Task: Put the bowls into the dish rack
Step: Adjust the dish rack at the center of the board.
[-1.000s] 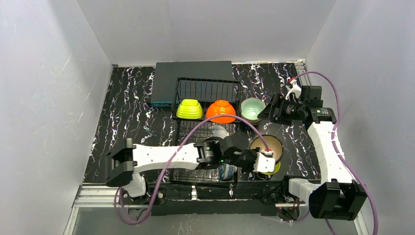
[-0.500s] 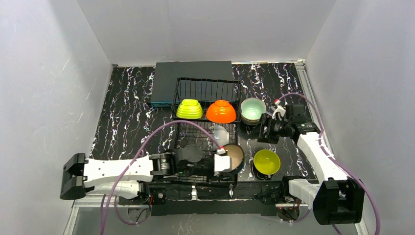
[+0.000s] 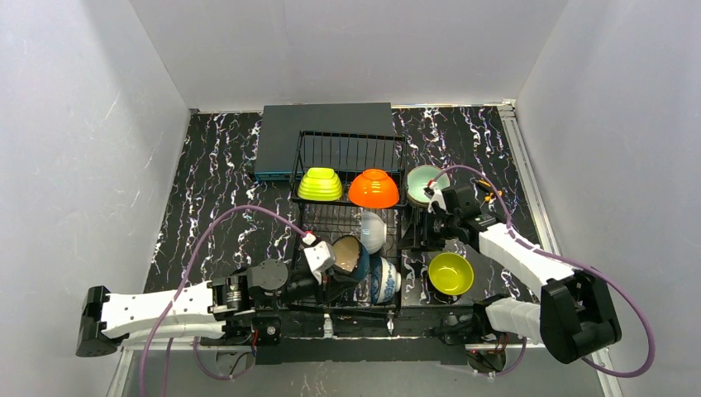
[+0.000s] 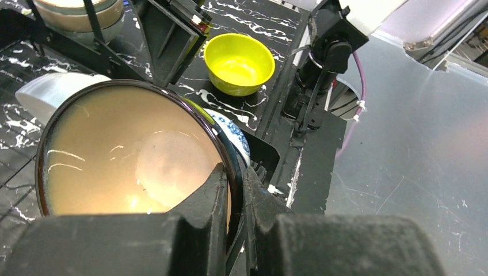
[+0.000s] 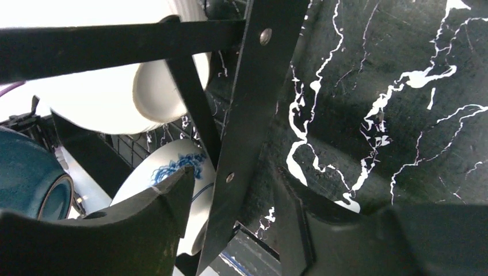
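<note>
The left jaws are clamping shut on the rim of a teal bowl with a beige inside [image 4: 132,155], one finger inside the rim and one outside, and are holding it tilted on edge over the front, lower part of the dish rack [image 3: 347,153]. It is hanging just beside the blue-white patterned bowl [image 3: 384,279], which is standing on edge in the tines with the white bowl [image 3: 372,230] behind it. The lime green bowl [image 3: 320,184] and the orange bowl [image 3: 373,188] are sitting upside down on the raised back tier. So the step in hand looks like slotting the teal bowl in; next it probably needs lowering between free tines without knocking its patterned neighbour, then letting go. The right jaws are standing apart on either side of a rack strut [image 5: 247,115] at the rack's right edge, holding nothing. The mint bowl [image 3: 427,180] and the yellow bowl [image 3: 450,273] are waiting on the table [image 3: 223,190] right of the rack, apparently next to be loaded.
</note>
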Tool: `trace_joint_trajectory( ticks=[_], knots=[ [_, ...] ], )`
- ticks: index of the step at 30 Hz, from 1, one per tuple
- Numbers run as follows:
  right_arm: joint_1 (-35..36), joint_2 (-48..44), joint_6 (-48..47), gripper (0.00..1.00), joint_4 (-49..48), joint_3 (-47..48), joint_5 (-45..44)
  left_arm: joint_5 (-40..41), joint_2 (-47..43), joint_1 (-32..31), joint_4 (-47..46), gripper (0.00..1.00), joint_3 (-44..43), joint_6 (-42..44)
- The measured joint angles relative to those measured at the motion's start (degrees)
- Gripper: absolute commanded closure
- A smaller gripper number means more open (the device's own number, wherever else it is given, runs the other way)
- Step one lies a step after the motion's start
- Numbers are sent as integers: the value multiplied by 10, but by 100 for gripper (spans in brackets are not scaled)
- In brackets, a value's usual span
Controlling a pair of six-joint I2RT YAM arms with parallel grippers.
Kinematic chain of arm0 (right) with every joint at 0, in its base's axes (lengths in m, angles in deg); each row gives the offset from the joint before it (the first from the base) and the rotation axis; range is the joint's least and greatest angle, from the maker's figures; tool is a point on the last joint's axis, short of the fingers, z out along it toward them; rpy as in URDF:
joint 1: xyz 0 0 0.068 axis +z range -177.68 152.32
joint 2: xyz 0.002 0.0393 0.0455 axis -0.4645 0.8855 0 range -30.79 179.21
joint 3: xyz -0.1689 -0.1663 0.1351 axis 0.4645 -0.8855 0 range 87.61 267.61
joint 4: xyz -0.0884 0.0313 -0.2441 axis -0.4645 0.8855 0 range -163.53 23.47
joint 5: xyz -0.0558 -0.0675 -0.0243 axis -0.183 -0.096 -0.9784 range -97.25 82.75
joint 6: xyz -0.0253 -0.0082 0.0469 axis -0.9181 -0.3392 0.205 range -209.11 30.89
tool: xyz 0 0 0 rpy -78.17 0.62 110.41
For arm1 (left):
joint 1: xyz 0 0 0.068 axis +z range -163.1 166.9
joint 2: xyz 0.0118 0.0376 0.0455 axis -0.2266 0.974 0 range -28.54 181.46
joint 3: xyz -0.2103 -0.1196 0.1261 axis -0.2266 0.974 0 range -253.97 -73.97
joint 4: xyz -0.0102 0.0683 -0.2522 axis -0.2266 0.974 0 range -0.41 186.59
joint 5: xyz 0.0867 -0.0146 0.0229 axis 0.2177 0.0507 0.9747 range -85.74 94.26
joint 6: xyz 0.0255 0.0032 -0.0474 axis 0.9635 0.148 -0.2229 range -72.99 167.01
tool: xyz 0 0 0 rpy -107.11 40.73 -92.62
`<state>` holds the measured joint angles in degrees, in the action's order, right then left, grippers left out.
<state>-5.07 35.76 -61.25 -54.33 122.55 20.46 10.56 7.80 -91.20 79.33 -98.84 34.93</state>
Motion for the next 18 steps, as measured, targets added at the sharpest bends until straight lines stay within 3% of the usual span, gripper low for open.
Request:
trace_joint_trajectory(
  ticks=[8,12,18],
  knots=[
    [25,33,-6,81,-18,6,-16,45,-18,0,0,100,16,-28],
    [32,33,-16,88,-3,20,-31,56,-16,0,0,100,16,-38],
    [35,37,-30,89,33,45,-75,68,10,0,-2,100,16,-63]
  ],
)
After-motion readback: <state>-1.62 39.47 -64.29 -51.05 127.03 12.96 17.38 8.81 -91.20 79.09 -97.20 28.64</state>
